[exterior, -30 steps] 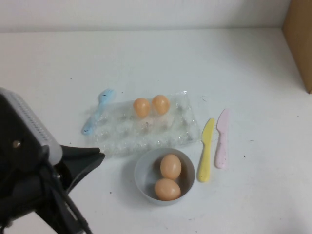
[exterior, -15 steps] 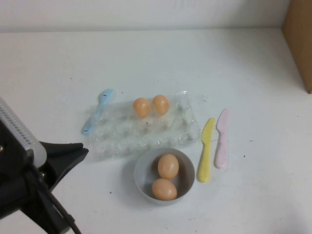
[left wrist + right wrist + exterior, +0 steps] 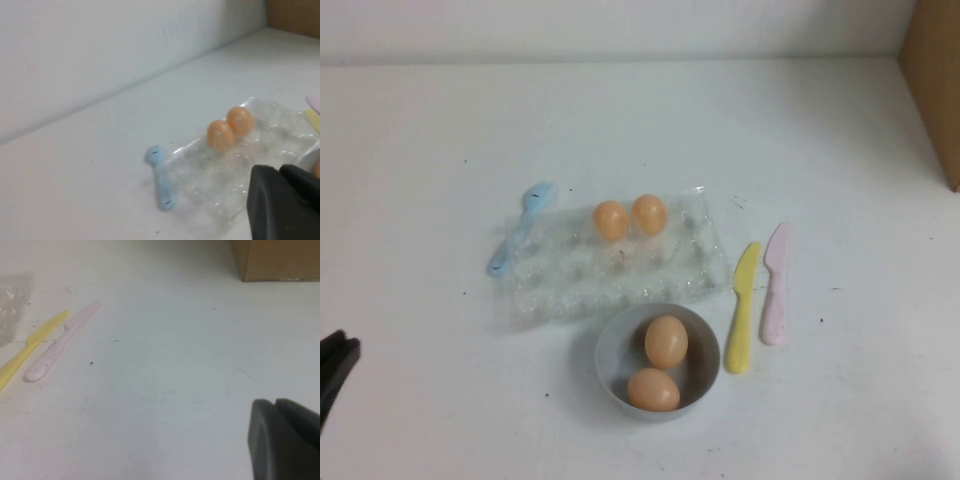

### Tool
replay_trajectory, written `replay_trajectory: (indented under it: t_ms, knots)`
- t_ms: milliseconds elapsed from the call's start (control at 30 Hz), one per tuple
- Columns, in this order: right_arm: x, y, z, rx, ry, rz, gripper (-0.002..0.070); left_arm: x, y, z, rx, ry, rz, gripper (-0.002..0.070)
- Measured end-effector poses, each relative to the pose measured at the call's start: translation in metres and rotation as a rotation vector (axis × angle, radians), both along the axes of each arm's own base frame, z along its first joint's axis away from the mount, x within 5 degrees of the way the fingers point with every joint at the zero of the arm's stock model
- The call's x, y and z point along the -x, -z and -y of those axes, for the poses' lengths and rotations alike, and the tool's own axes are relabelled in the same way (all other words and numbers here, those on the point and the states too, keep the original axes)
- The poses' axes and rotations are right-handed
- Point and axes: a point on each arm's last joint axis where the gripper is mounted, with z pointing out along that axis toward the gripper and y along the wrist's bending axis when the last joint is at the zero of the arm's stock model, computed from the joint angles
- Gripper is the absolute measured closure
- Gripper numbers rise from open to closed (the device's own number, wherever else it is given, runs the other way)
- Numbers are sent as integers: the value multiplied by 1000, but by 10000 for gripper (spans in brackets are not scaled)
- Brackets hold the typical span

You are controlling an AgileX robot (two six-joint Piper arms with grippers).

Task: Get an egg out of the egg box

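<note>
The clear plastic egg box [image 3: 580, 275] lies mid-table with two orange-tan eggs [image 3: 611, 220] [image 3: 649, 214] in its far row. The left wrist view shows the same two eggs [image 3: 220, 134] [image 3: 239, 120] in the egg box [image 3: 225, 175]. My left gripper [image 3: 332, 362] sits at the near left edge of the high view, well away from the box. Its fingers [image 3: 265, 200] are shut on nothing. My right gripper [image 3: 276, 402] is also shut and empty over bare table, and it is outside the high view.
A grey bowl [image 3: 607, 352] in front of the box holds two more eggs [image 3: 666, 341] [image 3: 653, 389]. A blue spoon [image 3: 520, 240] lies at the box's left end. A yellow knife [image 3: 743, 306] and a pink knife [image 3: 775, 283] lie to its right. A cardboard box [image 3: 935, 80] stands far right.
My left arm has drawn back toward the near left corner, nearly leaving the high view, still shut. The eggs in the bowl have shifted slightly.
</note>
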Motion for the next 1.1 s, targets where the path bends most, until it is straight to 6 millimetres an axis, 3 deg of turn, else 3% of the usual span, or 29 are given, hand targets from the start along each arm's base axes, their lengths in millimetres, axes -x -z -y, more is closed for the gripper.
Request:
replay_trajectory:
  t_ms: [167, 300, 667, 1100]
  knots:
    - [0, 0, 0, -2, 0, 0, 694, 15, 29, -17, 69, -148, 60, 676]
    - [0, 0, 0, -2, 0, 0, 694, 23, 42, -25, 97, -226, 119, 676]
    - [0, 0, 0, -2, 0, 0, 694, 17, 80, -28, 124, -337, 71, 676]
    - [0, 0, 0, -2, 0, 0, 694, 18, 101, -28, 168, -355, -116, 678]
